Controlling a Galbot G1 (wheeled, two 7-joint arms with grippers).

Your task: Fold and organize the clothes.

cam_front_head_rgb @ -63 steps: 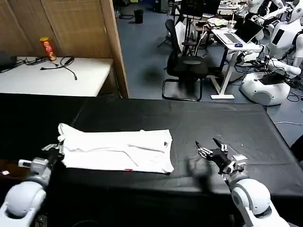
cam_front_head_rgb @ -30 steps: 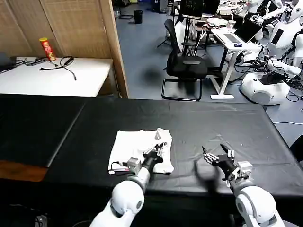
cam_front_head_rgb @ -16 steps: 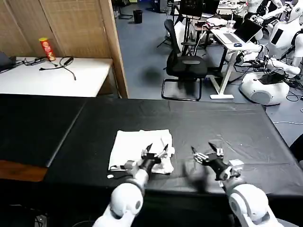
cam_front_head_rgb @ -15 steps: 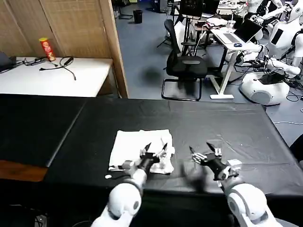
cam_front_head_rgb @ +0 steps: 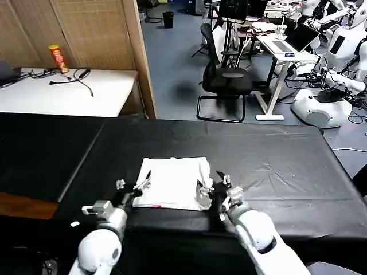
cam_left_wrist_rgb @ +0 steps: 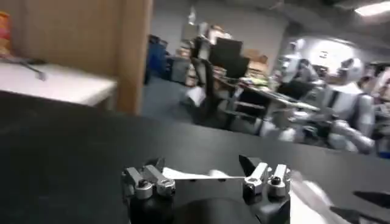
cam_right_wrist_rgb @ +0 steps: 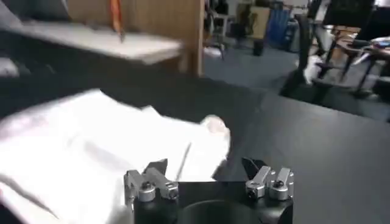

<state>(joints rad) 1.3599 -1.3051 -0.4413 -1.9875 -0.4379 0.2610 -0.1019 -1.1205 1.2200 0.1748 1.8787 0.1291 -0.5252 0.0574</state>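
Folded white T-shirt (cam_front_head_rgb: 172, 182) on the black table (cam_front_head_rgb: 275, 166), flanked by both grippers.

The T-shirt lies as a compact rectangle near the table's near edge, a small red tag showing along its near hem. The left gripper (cam_front_head_rgb: 133, 184) sits at the shirt's left edge, fingers spread apart and holding nothing. The right gripper (cam_front_head_rgb: 213, 184) sits at the shirt's right edge, where the cloth bunches slightly; its fingers are likewise spread, with the cloth just beyond the fingertips in the right wrist view (cam_right_wrist_rgb: 201, 167).
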